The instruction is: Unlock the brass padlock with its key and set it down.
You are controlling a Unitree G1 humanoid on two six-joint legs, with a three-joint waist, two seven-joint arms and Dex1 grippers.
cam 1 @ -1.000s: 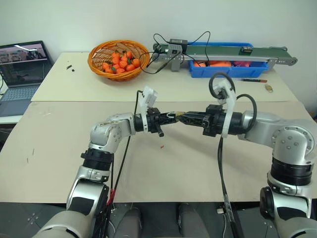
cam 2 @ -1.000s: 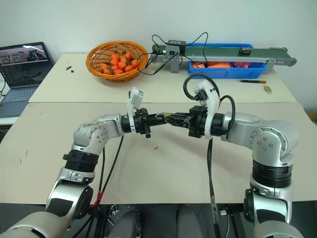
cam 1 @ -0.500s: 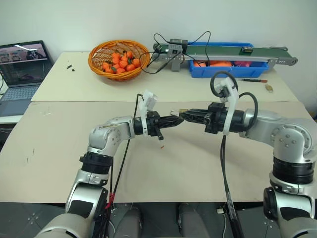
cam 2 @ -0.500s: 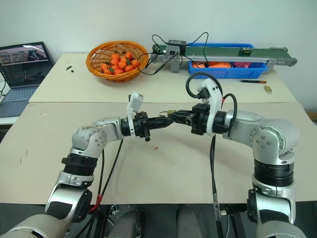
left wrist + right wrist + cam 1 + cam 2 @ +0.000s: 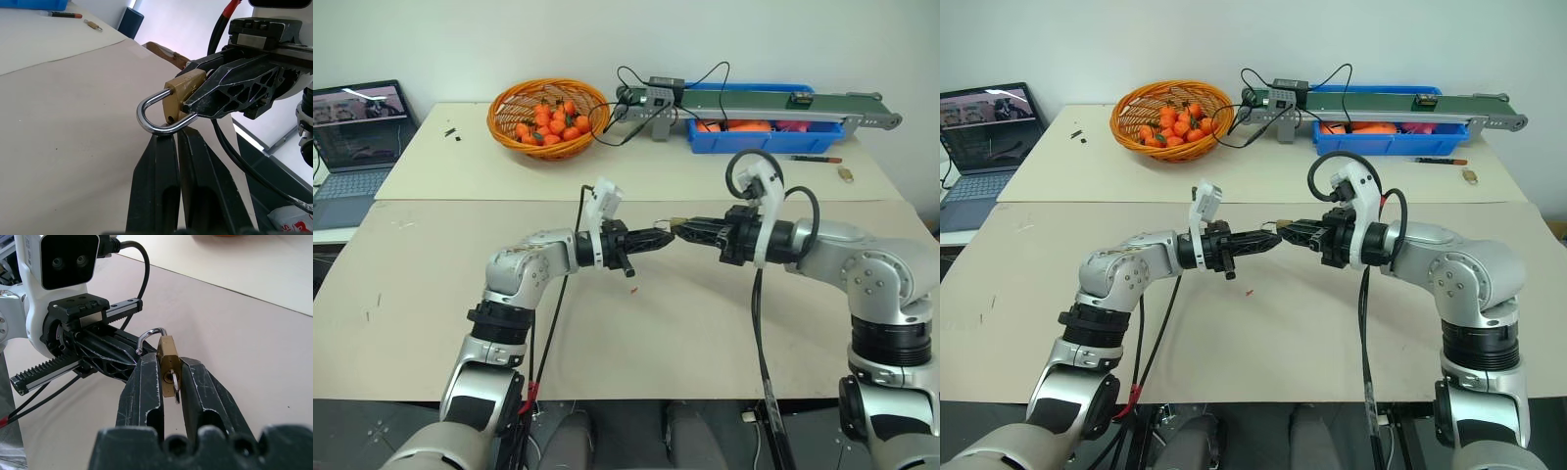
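The key (image 5: 175, 383) is hard to make out: only a thin silver ring and a small piece of metal are showing at the bottom of the padlock (image 5: 168, 363), between the right fingers, so I cannot tell if the key is sitting in the lock. In the head views the padlock is only a small brass spot where the two grippers are meeting.

The right gripper (image 5: 168, 377) is standing narrow and is holding the padlock by its brass body, one finger on each flat side. The shackle (image 5: 155, 116) is looking open: one leg is sitting in the body and the other end is hanging free. The left gripper (image 5: 175, 138) is nearly closed, and its fingertips are touching the shackle from below.

The padlock is hanging in the air above the table (image 5: 705, 323), in front of the orange basket (image 5: 548, 117).
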